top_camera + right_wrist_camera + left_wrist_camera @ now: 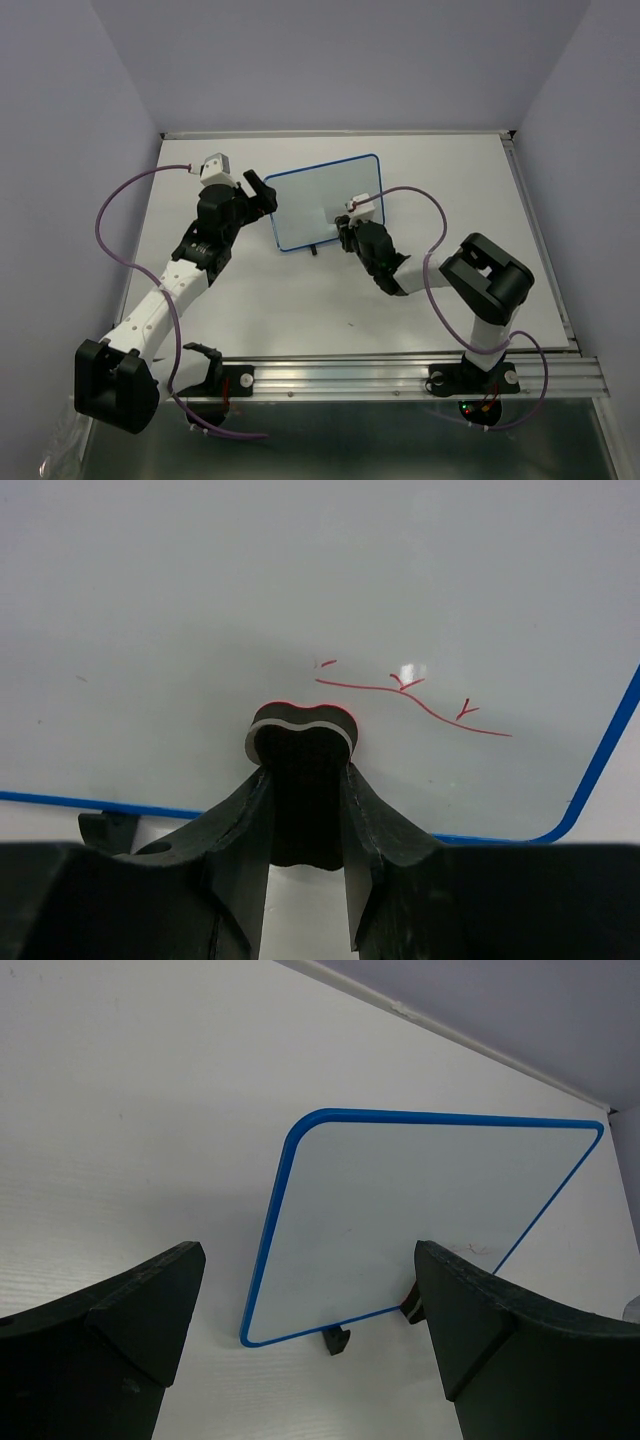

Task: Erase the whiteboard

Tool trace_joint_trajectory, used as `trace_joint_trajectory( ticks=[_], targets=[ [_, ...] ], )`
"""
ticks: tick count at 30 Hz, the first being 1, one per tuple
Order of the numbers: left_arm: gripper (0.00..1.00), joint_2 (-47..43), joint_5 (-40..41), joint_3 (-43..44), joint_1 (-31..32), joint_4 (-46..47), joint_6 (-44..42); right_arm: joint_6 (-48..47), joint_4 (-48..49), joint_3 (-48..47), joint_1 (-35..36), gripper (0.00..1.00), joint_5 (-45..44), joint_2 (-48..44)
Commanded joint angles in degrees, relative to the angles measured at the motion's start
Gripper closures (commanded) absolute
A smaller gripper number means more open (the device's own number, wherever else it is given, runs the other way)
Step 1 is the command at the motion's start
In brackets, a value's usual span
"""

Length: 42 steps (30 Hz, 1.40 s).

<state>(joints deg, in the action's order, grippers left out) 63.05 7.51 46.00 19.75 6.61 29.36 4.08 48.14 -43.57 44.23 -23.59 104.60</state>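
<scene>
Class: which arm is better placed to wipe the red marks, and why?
Right: the right gripper holds the eraser at the whiteboard beside the red marks; the left gripper is open, empty.

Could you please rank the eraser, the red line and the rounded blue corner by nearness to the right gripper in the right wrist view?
1. eraser: pinched in the right gripper.
2. red line: just right, on the whiteboard.
3. rounded blue corner: far right.

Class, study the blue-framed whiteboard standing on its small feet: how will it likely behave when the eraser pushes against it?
The whiteboard looks thin and stands on small black feet, so a push from the eraser could tip or slide it. Its flat, unbent face suggests it is stiff, not floppy. The glossy surface likely lets the eraser glide.
</scene>
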Motion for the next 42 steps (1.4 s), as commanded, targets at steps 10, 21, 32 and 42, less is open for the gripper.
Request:
trace_joint_trajectory(
  ticks=[10, 21, 32, 42],
  targets=[
    [0.01, -1.3, 0.0, 2.6, -0.2, 2.4, -0.7, -3.4, -6.3, -0.4, -0.2, 0.99, -2.9, -11.3],
    [0.01, -2.2, -0.4, 2.0, -0.1, 2.4, -0.7, -17.0, 5.5, -4.3, -0.7, 0.99, 0.7, -6.8],
    [0.01, -3.5, 0.8, 1.4, -0.1, 1.6, -0.9, -21.8, 3.2, -4.7, -0.7, 0.99, 5.1, -7.5],
    [0.01, -4.3, 0.8, 0.2, -0.1, 1.8, -0.1, -6.2, -7.5, -0.3, -0.7, 0.71, 3.0, -14.0]
  ],
)
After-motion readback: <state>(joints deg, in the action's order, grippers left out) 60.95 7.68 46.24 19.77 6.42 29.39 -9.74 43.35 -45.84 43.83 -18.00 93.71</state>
